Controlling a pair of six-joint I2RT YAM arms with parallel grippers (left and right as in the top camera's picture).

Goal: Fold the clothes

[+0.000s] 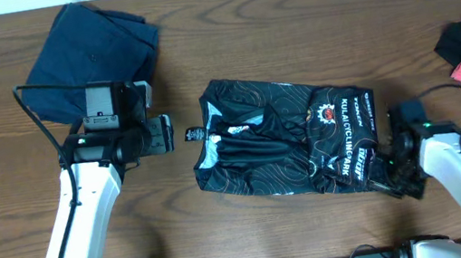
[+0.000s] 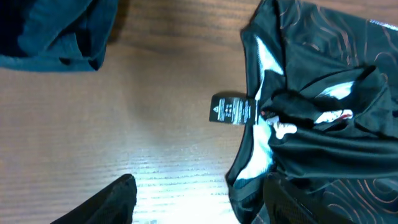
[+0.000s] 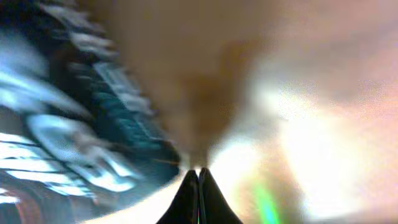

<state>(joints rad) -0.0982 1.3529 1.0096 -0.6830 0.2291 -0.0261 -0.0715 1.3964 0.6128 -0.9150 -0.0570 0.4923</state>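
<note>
Wooden table (image 1: 256, 235) is carrying the jersey (image 1: 287, 139); I'm seeing my left gripper (image 1: 168, 136) gaping empty, right gripper (image 3: 199, 174) pressing closed beside its corner.

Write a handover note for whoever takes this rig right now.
Left gripper: open, empty, beside the collar tag of the jersey.
Right gripper: shut, at the jersey's opposite end; blur hides whether it pinches cloth.
Jersey: mid-table, rumpled, loosely folded.
Done: right end folded over.
Left: smooth it, then finish folding.
</note>
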